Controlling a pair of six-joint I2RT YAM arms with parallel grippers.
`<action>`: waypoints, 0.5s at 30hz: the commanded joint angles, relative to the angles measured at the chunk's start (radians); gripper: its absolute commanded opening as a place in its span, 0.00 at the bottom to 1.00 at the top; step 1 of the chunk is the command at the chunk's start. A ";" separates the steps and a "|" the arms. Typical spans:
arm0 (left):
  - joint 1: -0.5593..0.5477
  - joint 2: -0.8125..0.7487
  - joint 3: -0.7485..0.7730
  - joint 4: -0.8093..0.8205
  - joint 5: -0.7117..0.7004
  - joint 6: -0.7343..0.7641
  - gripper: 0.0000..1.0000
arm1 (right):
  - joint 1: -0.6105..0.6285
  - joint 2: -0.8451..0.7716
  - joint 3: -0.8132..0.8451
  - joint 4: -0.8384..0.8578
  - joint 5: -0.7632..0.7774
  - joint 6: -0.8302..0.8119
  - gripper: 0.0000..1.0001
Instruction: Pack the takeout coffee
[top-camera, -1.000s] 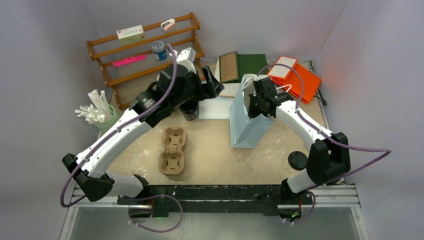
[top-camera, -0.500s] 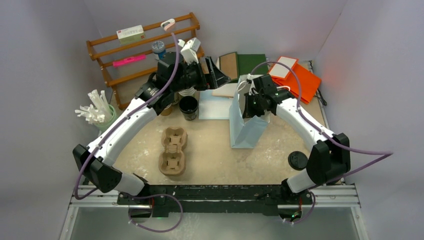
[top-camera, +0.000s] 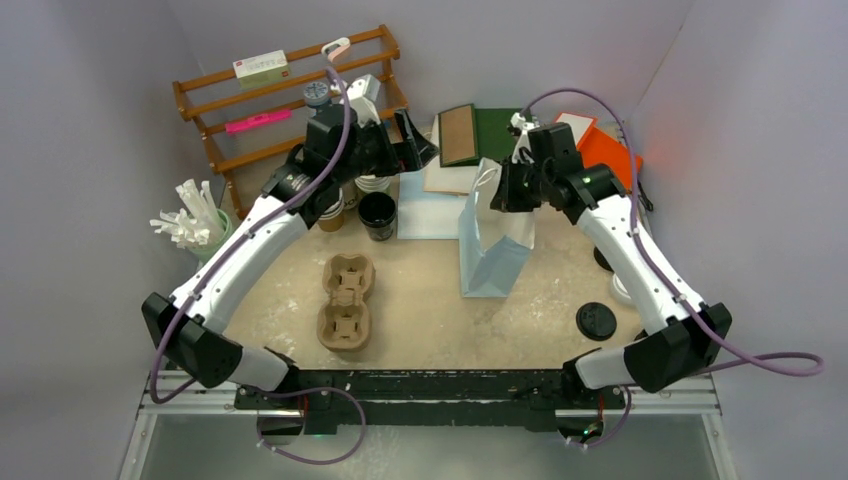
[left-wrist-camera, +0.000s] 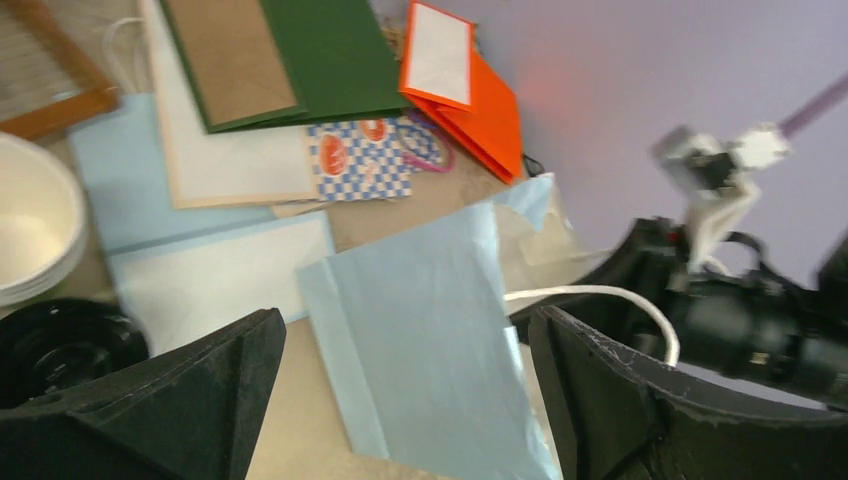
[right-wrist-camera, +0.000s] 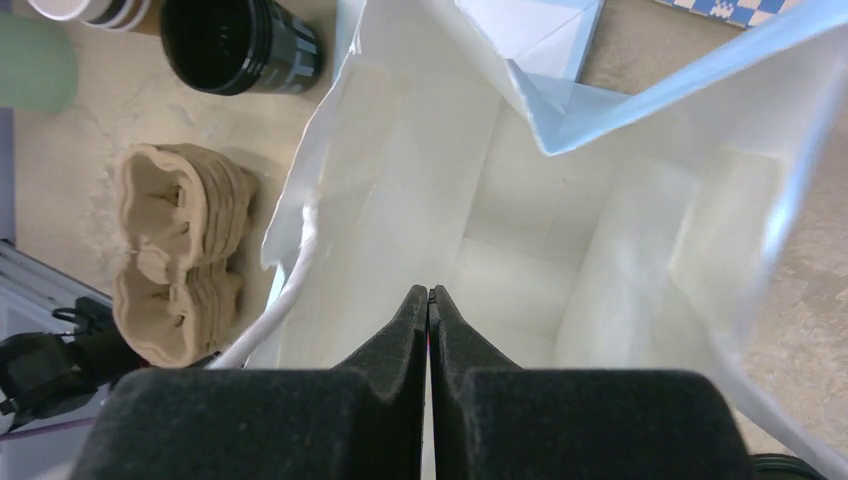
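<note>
A light blue paper bag (top-camera: 490, 255) stands upright mid-table, its mouth open and its inside white (right-wrist-camera: 520, 230). My right gripper (top-camera: 507, 192) hangs over that mouth, shut (right-wrist-camera: 429, 295), with nothing showing between its tips. The bag's white cord handle (right-wrist-camera: 290, 285) runs past its left finger. My left gripper (top-camera: 415, 145) is open at the back, left of the bag. Its wrist view looks between the wide jaws (left-wrist-camera: 400, 400) at the bag's side (left-wrist-camera: 430, 340). A small white round object (top-camera: 622, 290), possibly a lid, peeks out from behind my right forearm.
A black cup (top-camera: 377, 212) and stacked white cups (top-camera: 372, 185) stand below the left gripper. A cardboard cup carrier (top-camera: 346, 300) lies front left. A black lid (top-camera: 597, 319) lies front right. The wooden rack (top-camera: 290, 100), flat bags (top-camera: 490, 130) and straws (top-camera: 195, 225) line the back and left.
My left gripper has opened wider and moved back toward the rack. My right arm has risen, and the bag's mouth now stands taller and more open.
</note>
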 joint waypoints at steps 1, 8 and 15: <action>0.057 -0.162 -0.134 0.031 -0.171 0.016 0.98 | 0.003 -0.038 0.074 -0.056 -0.004 0.020 0.03; 0.102 -0.265 -0.250 0.130 -0.157 0.066 0.94 | 0.003 -0.056 0.183 -0.045 -0.012 0.046 0.16; 0.101 -0.182 -0.097 -0.224 -0.164 0.194 0.88 | 0.004 -0.056 0.276 -0.038 -0.017 0.068 0.29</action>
